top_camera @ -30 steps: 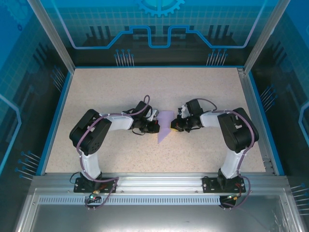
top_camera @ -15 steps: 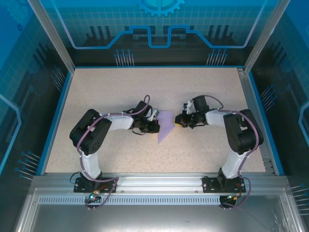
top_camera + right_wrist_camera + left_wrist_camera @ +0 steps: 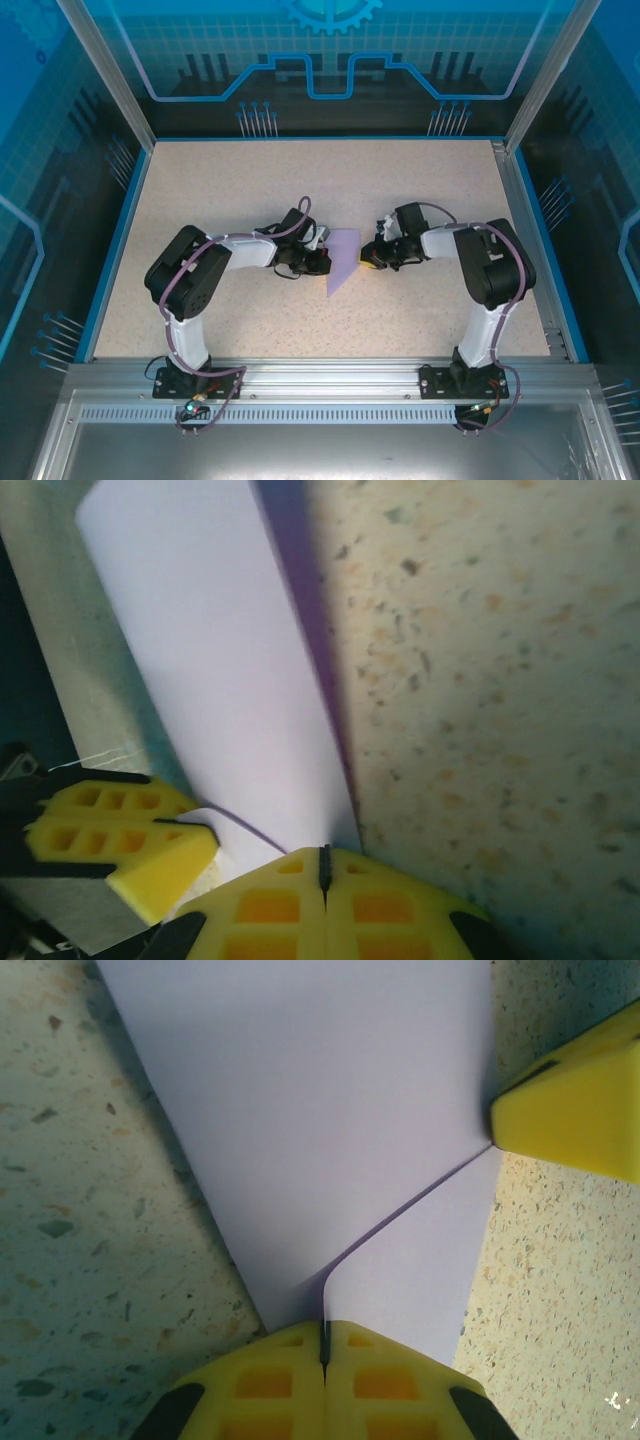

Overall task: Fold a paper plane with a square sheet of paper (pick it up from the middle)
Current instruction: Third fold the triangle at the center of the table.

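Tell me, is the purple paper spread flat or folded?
Folded. The purple paper tapers to a point instead of being square, and the left wrist view shows a crease with one layer overlapping another.

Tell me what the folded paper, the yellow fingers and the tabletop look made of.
The folded paper is thin matte lavender paper, sharply creased; the fingers matte yellow, probably moulded plastic or rubber, with recessed pockets; the tabletop speckled beige, perhaps stone-look laminate.
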Motion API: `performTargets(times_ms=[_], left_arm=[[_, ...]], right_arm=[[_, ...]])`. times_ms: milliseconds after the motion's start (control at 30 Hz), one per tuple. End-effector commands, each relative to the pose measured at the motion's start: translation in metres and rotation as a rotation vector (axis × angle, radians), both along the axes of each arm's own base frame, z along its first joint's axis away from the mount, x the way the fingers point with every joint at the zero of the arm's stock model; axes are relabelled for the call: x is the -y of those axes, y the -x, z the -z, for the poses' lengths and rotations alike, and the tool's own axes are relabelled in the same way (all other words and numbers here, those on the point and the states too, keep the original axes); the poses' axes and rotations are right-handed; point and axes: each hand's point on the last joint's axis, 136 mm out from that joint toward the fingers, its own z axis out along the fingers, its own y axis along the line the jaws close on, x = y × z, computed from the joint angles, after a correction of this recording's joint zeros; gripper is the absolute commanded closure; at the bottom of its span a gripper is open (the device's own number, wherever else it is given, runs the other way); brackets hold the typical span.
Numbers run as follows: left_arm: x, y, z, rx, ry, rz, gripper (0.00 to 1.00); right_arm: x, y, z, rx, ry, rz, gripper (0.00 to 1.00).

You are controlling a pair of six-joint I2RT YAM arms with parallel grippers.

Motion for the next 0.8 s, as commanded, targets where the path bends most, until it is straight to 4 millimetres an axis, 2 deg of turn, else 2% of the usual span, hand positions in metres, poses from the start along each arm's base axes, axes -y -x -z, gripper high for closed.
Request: performTargets(times_ms=[0,67,100,300,367,567,767], left_arm=[[-0.038,0.039,0.058,-0.167,-0.196,-0.003,1.00],[-0.038,0.039,0.058,-0.165,-0.196,-0.006,1.00],[-0.038,0.040,0.058,-0.166,-0.197,-0.006,1.00],[-0.038,0.040,0.057,-0.165,-0.190,-0.008,1.00],[-0.037,0.040,0.057,-0.165,-0.191,-0.006,1.00],[-0.037,0.038,0.054,-0.159,-0.193,-0.006,1.00],[-0.034,0.030,0.036,-0.135,-0.183,-0.018,1.00]], right_arm=[[0.009,0.004,0.023,-0.030,0.104,-0.010,0.97],[0.008,0.007,0.024,-0.040,0.109,-0.027,0.97],[0.006,0.005,0.018,-0.034,0.098,-0.037,0.96],[-0.006,-0.005,-0.043,0.079,0.042,-0.074,0.96],[-0.015,-0.002,-0.048,0.086,0.041,-0.091,0.96],[-0.036,0.001,-0.028,0.036,0.044,-0.120,1.00],[-0.031,0.011,0.004,-0.023,0.097,-0.112,1.00]])
